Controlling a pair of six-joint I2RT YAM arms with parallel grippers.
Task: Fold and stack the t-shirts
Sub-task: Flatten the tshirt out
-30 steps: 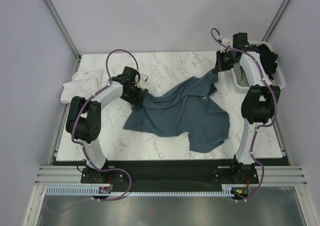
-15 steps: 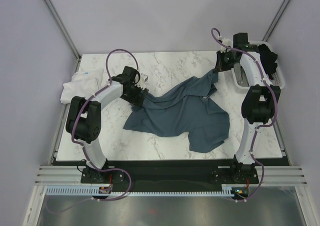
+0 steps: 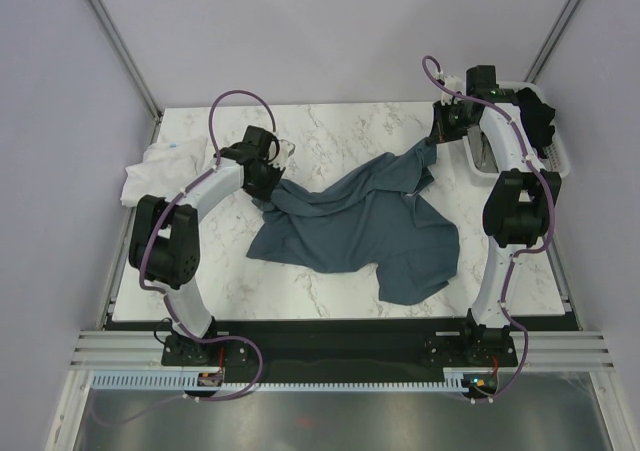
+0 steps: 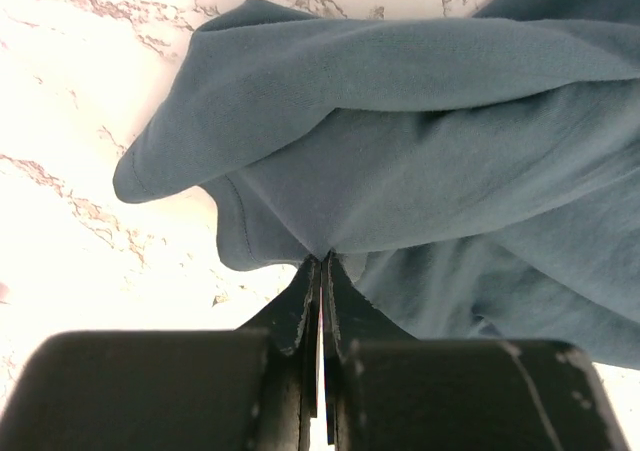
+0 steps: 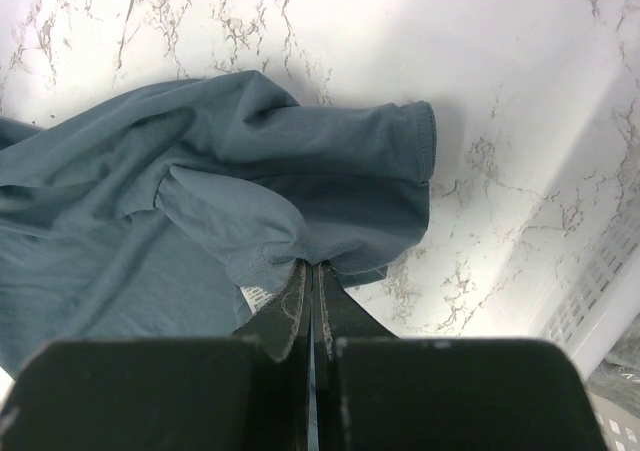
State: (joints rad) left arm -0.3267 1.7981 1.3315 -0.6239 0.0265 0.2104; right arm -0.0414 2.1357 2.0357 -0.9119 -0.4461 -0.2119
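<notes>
A slate-blue t-shirt (image 3: pixel 365 226) lies crumpled across the middle of the marble table (image 3: pixel 330 131). My left gripper (image 3: pixel 268 179) is shut on its left edge; in the left wrist view the cloth (image 4: pixel 400 151) bunches into the closed tips (image 4: pixel 324 261). My right gripper (image 3: pixel 437 141) is shut on the shirt's far right corner, and the right wrist view shows a sleeve (image 5: pixel 330 171) pinched at the tips and a white label (image 5: pixel 256 296) to their left. A white t-shirt (image 3: pixel 160 169) lies rumpled at the table's left edge.
A white lattice basket (image 3: pixel 545 141) with dark cloth (image 3: pixel 535 116) in it stands at the far right, behind the right arm. Its wall (image 5: pixel 600 281) shows at the right of the right wrist view. Purple cables loop over both arms.
My left gripper has shut on the slate-blue shirt's left edge and shifted slightly toward the back. The right arm and its grip have not moved.
</notes>
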